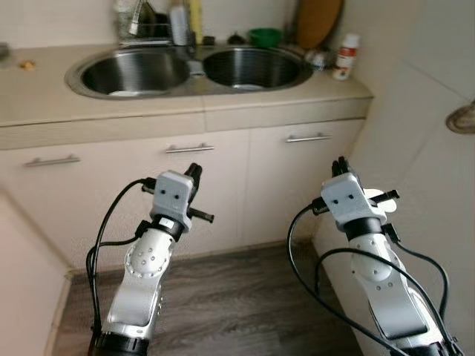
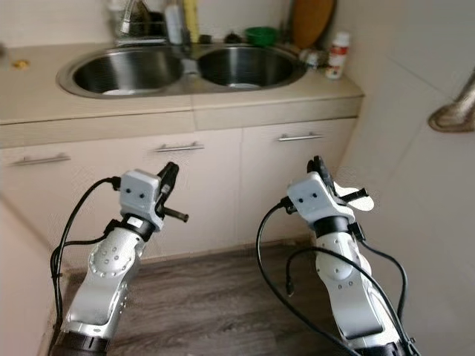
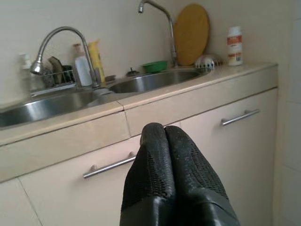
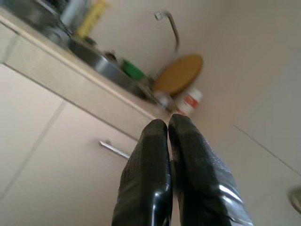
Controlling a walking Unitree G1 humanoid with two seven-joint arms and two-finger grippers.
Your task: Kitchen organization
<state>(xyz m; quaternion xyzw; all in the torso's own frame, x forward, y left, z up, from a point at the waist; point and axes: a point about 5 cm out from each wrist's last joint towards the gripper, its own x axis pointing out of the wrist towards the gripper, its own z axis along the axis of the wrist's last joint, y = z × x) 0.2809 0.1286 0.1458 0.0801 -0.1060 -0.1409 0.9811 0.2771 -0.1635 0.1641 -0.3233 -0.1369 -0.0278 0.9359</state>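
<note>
Floorboards (image 1: 245, 297) of grey, wood-grained plank lie nearest, running up to the foot of the cabinets. Above them both silver arms are raised, well apart. The left hand (image 3: 164, 136) has its two black, mesh-textured fingers pressed together, holding nothing, and points at the cream cabinet doors (image 1: 208, 193); the right hand (image 4: 168, 129) has its fingers closed against each other too, empty, near the white tiled wall (image 1: 430, 148) on the right.

The doors are flat and matt, each with a slim brushed-metal bar handle (image 1: 189, 148). Over them sits the beige tabletop (image 1: 89, 104) with a thick, square front edge. Sunk into it is a double stainless sink (image 1: 133, 72), two rounded, shiny bowls side by side, with a curved chrome tap (image 3: 56, 42) at the divide.

Behind the sink, against the pale wall, stand a wire rack with bottles, one of them a yellow bottle (image 3: 96, 59), a small green bowl (image 1: 264, 35), and a round wooden board (image 3: 192, 34) leaning upright. At the tabletop's right end stands a white bottle (image 1: 345, 55) with a red label, beside a domed metal strainer (image 3: 207, 61). At the far left lies a small orange scrap (image 1: 27, 65).
</note>
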